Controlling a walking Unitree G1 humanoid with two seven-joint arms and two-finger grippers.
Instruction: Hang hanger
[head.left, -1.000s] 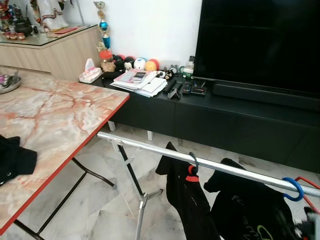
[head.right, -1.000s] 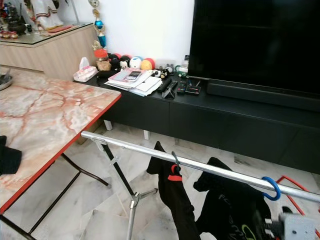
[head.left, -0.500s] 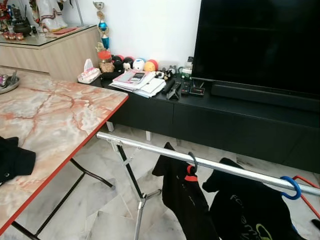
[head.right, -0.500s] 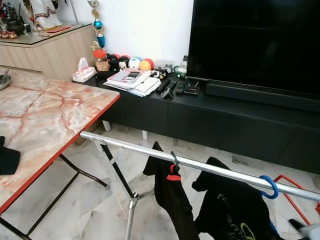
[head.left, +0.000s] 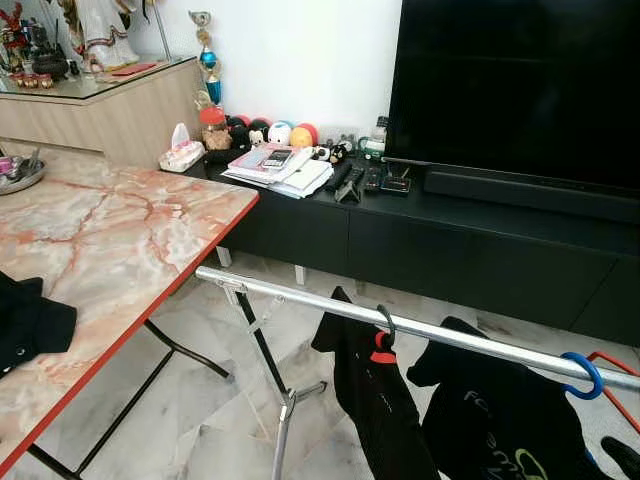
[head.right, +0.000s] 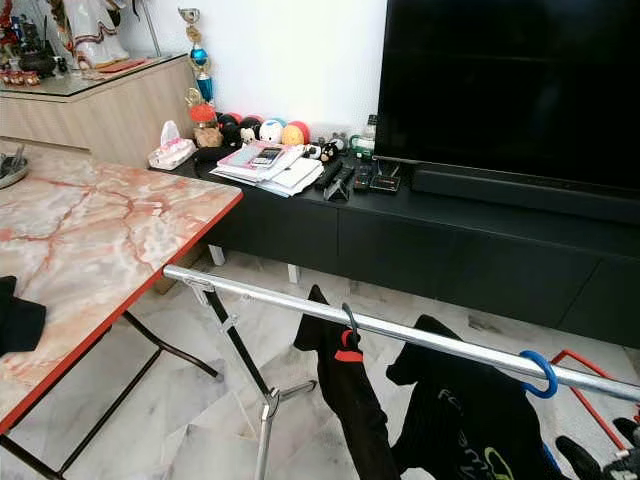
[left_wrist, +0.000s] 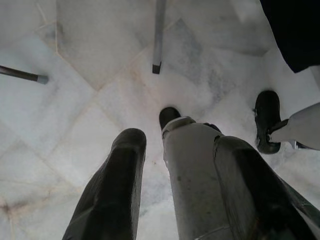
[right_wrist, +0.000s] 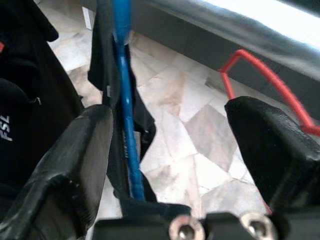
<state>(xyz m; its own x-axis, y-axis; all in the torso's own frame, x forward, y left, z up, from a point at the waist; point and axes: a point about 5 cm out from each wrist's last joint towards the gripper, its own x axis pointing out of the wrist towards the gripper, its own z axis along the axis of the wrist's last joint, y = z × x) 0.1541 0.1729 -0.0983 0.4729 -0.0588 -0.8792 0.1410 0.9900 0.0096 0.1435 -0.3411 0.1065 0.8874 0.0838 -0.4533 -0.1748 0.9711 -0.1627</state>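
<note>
Right gripper (right_wrist: 170, 150): fingers spread wide, gripping nothing, just beside the blue hanger (right_wrist: 126, 105)
Left gripper (left_wrist: 180, 175): hangs idle over the floor, fingers apart, empty
Blue hanger: hook (head.left: 583, 374) sits over the silver rail (head.left: 300, 294), black shirt (head.left: 500, 420) draped below
Progress: hanging looks done; only drawing the arm clear seems left
Writing: pale letters "FSL" on the second black garment (right_wrist: 20, 110); the black shirt's print is not readable
</note>
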